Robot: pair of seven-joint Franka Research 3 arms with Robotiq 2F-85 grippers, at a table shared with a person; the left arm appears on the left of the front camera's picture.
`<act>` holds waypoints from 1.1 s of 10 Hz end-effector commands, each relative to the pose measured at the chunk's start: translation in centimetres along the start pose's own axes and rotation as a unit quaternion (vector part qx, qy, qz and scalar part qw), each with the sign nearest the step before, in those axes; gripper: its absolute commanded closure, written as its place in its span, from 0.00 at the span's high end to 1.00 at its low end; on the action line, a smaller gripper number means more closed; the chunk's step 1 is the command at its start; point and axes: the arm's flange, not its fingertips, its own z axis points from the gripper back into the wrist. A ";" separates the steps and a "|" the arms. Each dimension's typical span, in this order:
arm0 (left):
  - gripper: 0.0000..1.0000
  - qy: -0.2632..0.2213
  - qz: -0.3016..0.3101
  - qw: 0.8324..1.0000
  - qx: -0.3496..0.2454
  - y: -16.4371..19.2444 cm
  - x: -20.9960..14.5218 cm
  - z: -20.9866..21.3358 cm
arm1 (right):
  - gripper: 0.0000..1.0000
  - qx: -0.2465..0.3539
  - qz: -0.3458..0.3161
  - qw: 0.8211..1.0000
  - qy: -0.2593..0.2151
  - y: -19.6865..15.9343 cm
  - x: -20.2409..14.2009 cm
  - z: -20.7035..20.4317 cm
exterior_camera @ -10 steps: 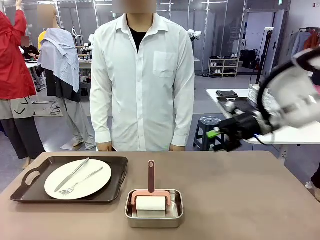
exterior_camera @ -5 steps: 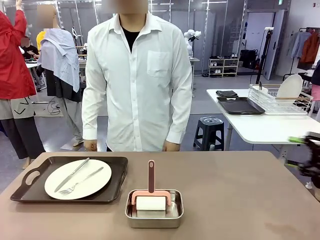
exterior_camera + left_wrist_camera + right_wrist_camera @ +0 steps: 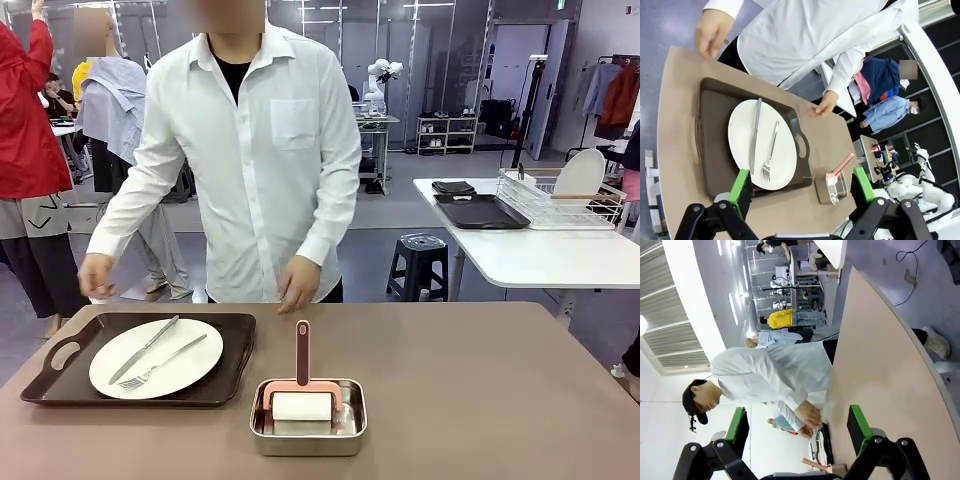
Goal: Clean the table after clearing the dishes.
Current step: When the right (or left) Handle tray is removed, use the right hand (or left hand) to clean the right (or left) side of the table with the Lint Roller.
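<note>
Taupe-brown and matte, the table (image 3: 480,400) spans the front view, with a small steel pan (image 3: 308,437) near its near edge as the marker. Left of the pan, close to it but not touching, lies a dark brown handled tray (image 3: 60,385) carrying a round white plate (image 3: 190,375). A steel knife (image 3: 145,350) and a fork (image 3: 165,362) rest side by side on that plate. Beyond the pan, at the far edge, stands a person in a white shirt (image 3: 260,150). One hand (image 3: 97,275) hangs above the tray's far left corner and the other hand (image 3: 298,290) hovers just behind the pan. Inside the pan sits a roller (image 3: 302,406), its pink handle pointing away toward the person. Right of the pan the tabletop is bare. Farther right and well behind it, a white side table (image 3: 530,255) holds a second dark tray (image 3: 482,211) and a wire rack (image 3: 560,205) with a white plate standing in it. In the left wrist view the left gripper (image 3: 801,185) is held back on the near side, facing the tray and pan, fingers spread wide and holding nothing. In the right wrist view the right gripper (image 3: 796,426) is likewise spread and empty, looking along the bare tabletop on the pan's right.
</note>
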 end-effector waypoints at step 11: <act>1.00 0.000 -0.004 1.000 -0.006 0.0 0.0 0.4 | 1.00 -0.002 0.012 1.000 0.027 0.8 -0.8 -1.0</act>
